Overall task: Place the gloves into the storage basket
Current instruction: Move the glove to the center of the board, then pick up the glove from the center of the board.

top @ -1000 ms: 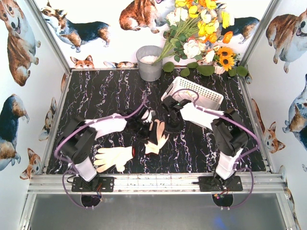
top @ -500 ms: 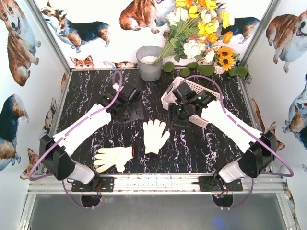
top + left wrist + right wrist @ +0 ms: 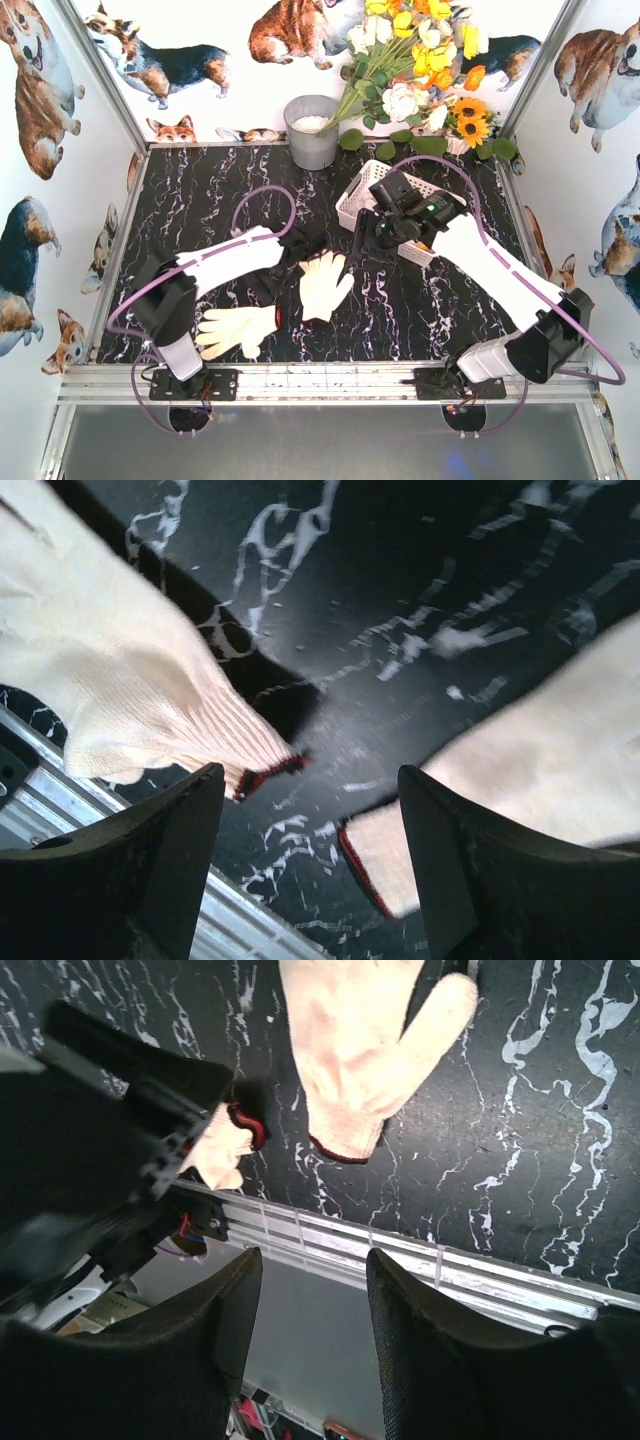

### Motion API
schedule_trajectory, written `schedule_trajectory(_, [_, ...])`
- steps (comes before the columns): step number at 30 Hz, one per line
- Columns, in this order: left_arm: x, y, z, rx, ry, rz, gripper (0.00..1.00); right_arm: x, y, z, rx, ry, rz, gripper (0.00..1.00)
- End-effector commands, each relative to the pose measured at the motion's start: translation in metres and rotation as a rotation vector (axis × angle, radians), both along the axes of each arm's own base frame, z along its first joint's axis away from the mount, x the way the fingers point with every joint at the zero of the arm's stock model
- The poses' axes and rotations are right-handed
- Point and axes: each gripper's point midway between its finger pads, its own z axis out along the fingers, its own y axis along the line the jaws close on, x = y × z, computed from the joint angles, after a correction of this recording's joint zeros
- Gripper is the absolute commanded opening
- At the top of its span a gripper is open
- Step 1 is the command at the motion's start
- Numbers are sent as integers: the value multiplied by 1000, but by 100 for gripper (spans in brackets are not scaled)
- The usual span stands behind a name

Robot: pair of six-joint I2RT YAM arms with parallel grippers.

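Note:
Two cream-white gloves lie on the black marbled table. One glove lies mid-table with its fingers pointing away; the other glove lies near the front rail. My left gripper hovers open just left of the middle glove. In the left wrist view it holds nothing, with a red-edged cuff on either side: the left glove and the right glove. The white storage basket stands at the back right, partly under my right arm. My right gripper is open and empty at the basket's near edge, and its wrist view shows the middle glove.
A grey metal bucket stands at the back centre, and a bunch of flowers leans over the back right corner. An aluminium rail runs along the table's front edge. Corgi-printed walls close in the left, right and back.
My left arm has shifted slightly left and turned beside the middle glove. The right gripper has opened wider and stayed by the basket.

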Motion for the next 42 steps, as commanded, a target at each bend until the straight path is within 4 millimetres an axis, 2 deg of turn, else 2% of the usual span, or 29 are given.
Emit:
schedule_trajectory(1, [-21,12,-24,50,45,187,63,8,4,23,71,-90,-31,49])
schedule_trajectory(7, [-20,16,-39,22,5,187,61,2,-4,24,62,-106,-41,49])
schedule_trajectory(10, [-21,11,-48,1,26,138,54,-1,-6,22,75,-106,-64,49])
schedule_trajectory(15, [-16,2,-57,-23,34,80,49,-7,-7,13,98,-94,-79,50])
schedule_trajectory(17, [-15,0,-58,-30,34,71,42,-10,-8,10,94,-85,-78,49])
schedule_trajectory(18, [-15,-1,-56,-31,35,71,36,-10,-10,9,88,-85,-81,50])
schedule_trajectory(20, [-16,2,-46,-7,42,93,19,-10,-13,9,74,-90,-82,50])
schedule_trajectory(24, [2,3,-18,-15,-46,89,0,-12,-16,7,62,-98,-80,50])
schedule_trajectory(26, [9,4,-6,-38,-80,90,0,-12,-16,7,61,-100,-78,50])
schedule_trajectory(29, [17,13,27,-106,-152,118,0,-7,-14,10,81,-93,-134,50])
schedule_trajectory(31, [21,20,45,-168,-204,150,0,4,-2,21,173,-129,-165,50])
schedule_trajectory(33, [27,20,60,-291,-247,183,0,16,14,33,284,-172,-187,51])
schedule_trajectory(37, [38,3,95,-540,-305,213,0,38,41,51,419,-290,-123,55])
schedule_trajectory(42, [42,-18,133,-687,-291,181,0,53,67,72,509,-385,-5,56])
